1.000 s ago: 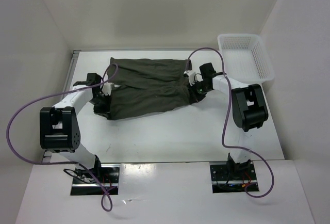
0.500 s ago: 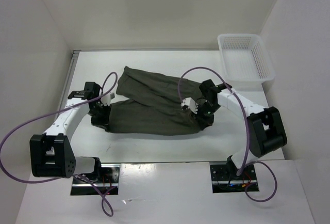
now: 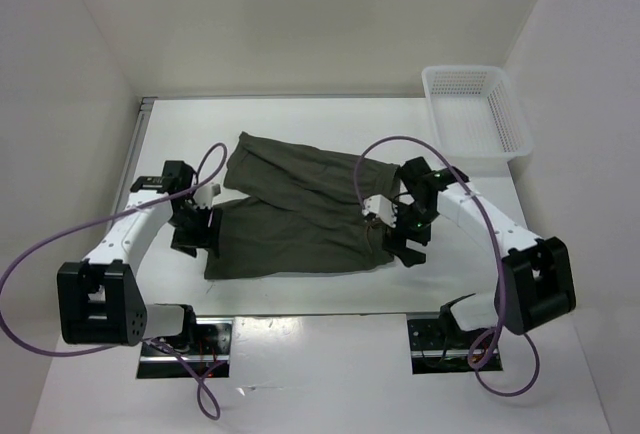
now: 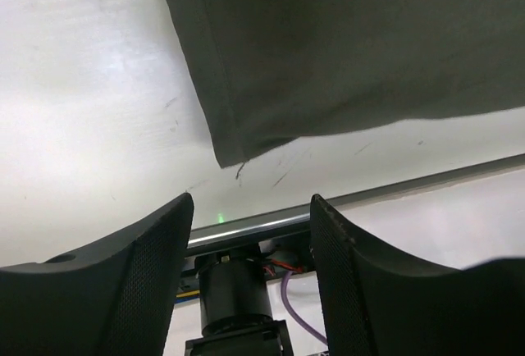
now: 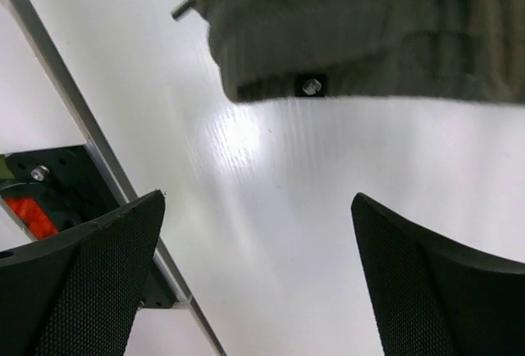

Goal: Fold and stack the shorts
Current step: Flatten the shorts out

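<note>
One pair of dark olive shorts (image 3: 300,219) lies spread out at the centre of the table (image 3: 300,289), with the waistband end toward 3 o'clock and the leg hems toward 9. One small black tab (image 5: 310,85) with a metal stud sits on the waistband edge; any lettering is too small to read. One drawcord tip (image 5: 193,3) pokes out near it.

One white mesh basket (image 3: 505,134) stands at 1 o'clock from the cloth, well apart, only its perforated floor showing.

Two grippers:
- Left gripper (image 3: 205,237) at the shorts' 8 o'clock corner, fingers spread, nothing between them.
- Right gripper (image 3: 408,249) at the 4 o'clock corner, fingers spread wide, grasping nothing, just off the waistband.
</note>
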You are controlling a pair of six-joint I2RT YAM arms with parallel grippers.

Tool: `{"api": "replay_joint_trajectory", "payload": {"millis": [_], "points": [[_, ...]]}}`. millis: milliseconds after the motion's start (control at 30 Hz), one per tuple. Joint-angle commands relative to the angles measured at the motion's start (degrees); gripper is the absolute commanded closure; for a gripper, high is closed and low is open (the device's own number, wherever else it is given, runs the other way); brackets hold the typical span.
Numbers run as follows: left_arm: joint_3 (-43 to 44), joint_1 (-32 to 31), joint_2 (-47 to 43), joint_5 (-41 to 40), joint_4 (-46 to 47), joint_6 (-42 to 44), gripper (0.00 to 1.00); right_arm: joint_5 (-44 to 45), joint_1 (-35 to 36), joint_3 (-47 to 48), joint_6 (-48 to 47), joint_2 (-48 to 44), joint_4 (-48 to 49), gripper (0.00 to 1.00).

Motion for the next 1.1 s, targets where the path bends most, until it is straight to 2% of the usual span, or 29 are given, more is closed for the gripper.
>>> {"api": "replay_joint_trajectory", "payload": {"millis": [0,33,67,100,133,167,267,333,500,733,833,867,933,967,1000,1033,1067], "points": [[4.55,1.54,3.4,0.62,6.03,0.21,0.33,1.66,-3.27,3.83,-1.72,-5.34,-2.48,0.0],[8.48,2.16,4.8,0.63,8.86,0.21,0.31,-0.52,-5.46,4.62,1.15,-5.34,-0.56,0.0],[10.79,2.17,8.38,0.63,14.46,0.21,0.29,-1.85,-6.18,6.2,3.62,-5.34,5.29,0.0],[15.77,2.17,10.6,0.63,16.69,0.21,0.29,-4.21,-6.97,8.13,10.08,-2.91,9.0,0.02],[15.82,2.17,12.97,1.33,18.36,0.21,0.28,-5.54,-6.98,8.15,13.19,-1.32,12.52,0.02],[21.13,2.17,17.95,1.33,19.6,0.21,0.28,-6.6,-7.59,10.58,16.53,0.27,19.17,0.04],[29.49,2.17,26.4,4.75,21.97,0.21,0.28,-10.56,-10.57,15.08,29.62,7.47,30.34,0.08],[31.54,2.17,30.89,5.81,22.51,0.21,0.29,-10.56,-13.37,16.58,37.61,12.46,35.21,0.11],[32.87,1.64,37.5,4.51,24.7,0.21,0.31,-4.87,-16.12,19.56,44.06,21.8,44.1,0.15],[35.5,-0.91,44.89,3.88,25.84,0.21,0.31,-4.5,-16.12,27.04,46.7,32.09,44.63,0.15],[35.51,-1.44,46.56,2.39,26.55,0.21,0.4,-4.5,-16.12,28.71,47.94,35.26,45.16,0.15],[35.51,-1.44,46.57,1.87,27.08,0.21,0.48,-4.5,-16.12,28.71,47.94,35.78,45.16,0.15],[35.51,-1.44,47.18,1.86,27.08,0.21,0.58,-3.28,-14.98,28.71,47.32,36.93,45.16,0.23],[35.51,-1.44,47.18,1.86,27.08,0.21,0.68,-3.27,-14.45,28.71,47.32,36.93,44.64,0.28],[35.51,-1.44,47.18,1.86,27.08,0.21,0.93,-1.7,-14.45,28.71,47.32,36.93,44.64,0.36],[35.51,-1.44,46.57,1.86,26.38,0.21,0.99,-0.99,-13.84,28.71,47.32,36.93,44.64,0.49],[34.03,-1.44,45.87,1.17,25.59,0.21,1.0,-0.98,-13.83,28.19,47.32,36.93,44.11,0.54]]}}
